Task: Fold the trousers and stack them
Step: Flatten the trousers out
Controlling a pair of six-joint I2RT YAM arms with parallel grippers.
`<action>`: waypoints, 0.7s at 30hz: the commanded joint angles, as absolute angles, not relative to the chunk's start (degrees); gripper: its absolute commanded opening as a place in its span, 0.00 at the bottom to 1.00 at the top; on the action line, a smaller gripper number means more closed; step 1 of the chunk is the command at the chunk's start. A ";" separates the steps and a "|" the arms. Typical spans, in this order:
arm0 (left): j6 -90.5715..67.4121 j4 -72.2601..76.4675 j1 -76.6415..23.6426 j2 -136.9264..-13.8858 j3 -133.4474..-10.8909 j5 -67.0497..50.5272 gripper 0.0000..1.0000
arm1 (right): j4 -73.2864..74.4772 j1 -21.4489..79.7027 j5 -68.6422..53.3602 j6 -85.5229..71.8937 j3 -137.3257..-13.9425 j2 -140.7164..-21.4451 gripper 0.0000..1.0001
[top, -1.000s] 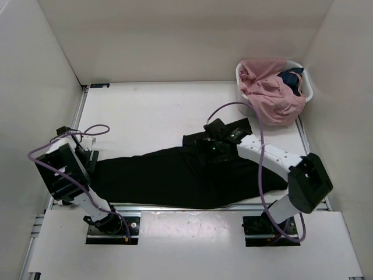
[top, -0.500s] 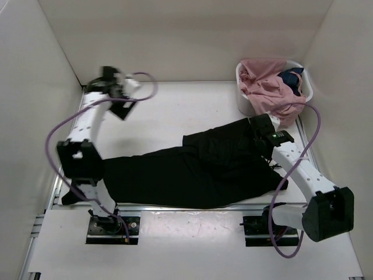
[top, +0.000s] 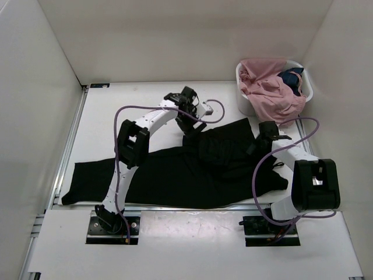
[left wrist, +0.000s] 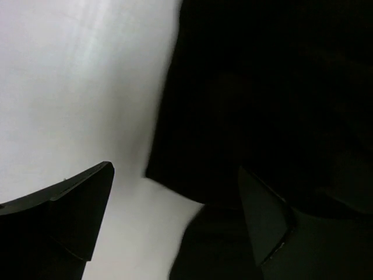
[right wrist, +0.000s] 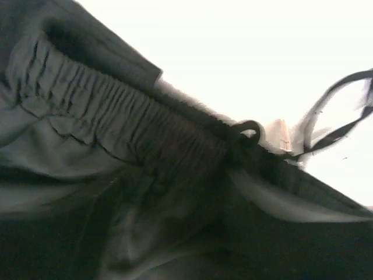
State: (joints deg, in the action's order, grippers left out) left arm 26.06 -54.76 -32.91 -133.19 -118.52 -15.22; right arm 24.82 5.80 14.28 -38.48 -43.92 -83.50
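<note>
Straddling the trousers edge, left gripper spread wide, seemingly to pinch; right gripper at elastic waistband, closure untellable.

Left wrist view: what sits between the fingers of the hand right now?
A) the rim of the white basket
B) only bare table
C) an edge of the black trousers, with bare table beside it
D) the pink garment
C: the left hand is open, and a corner of the trousers reaches into the gap between its fingers, with the white table bare to the left of the cloth.
</note>
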 commanded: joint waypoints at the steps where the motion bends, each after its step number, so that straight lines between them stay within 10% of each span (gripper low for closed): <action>1: 25.92 -55.90 -34.71 -131.40 -112.17 -22.32 0.97 | 24.95 3.43 14.32 -41.03 -42.90 -85.07 0.59; 5: 26.46 -56.95 -35.33 -130.69 -104.60 -21.01 0.43 | 28.29 -1.22 14.85 -44.56 -39.82 -83.33 0.06; 6: 26.46 -57.48 -34.72 -129.65 -103.37 -20.31 0.17 | 28.91 -2.62 15.55 -44.56 -39.81 -82.62 0.00; 7: 26.46 -57.48 -34.11 -127.55 -100.66 -19.61 0.14 | 29.61 -2.64 16.08 -44.56 -39.21 -81.14 0.00; 12: 26.46 -58.53 -33.57 -118.32 -91.60 -15.12 0.14 | 33.83 -3.34 16.53 -42.19 -39.20 -77.96 0.00; 16: 29.26 -61.00 -36.21 -111.54 -87.19 -14.50 0.74 | 36.12 -3.34 14.33 -37.28 -40.51 -75.25 0.22; 21: 27.70 -58.81 -34.11 -109.86 -98.47 -10.29 0.87 | 41.91 -3.34 19.13 -34.28 -46.12 -68.92 0.36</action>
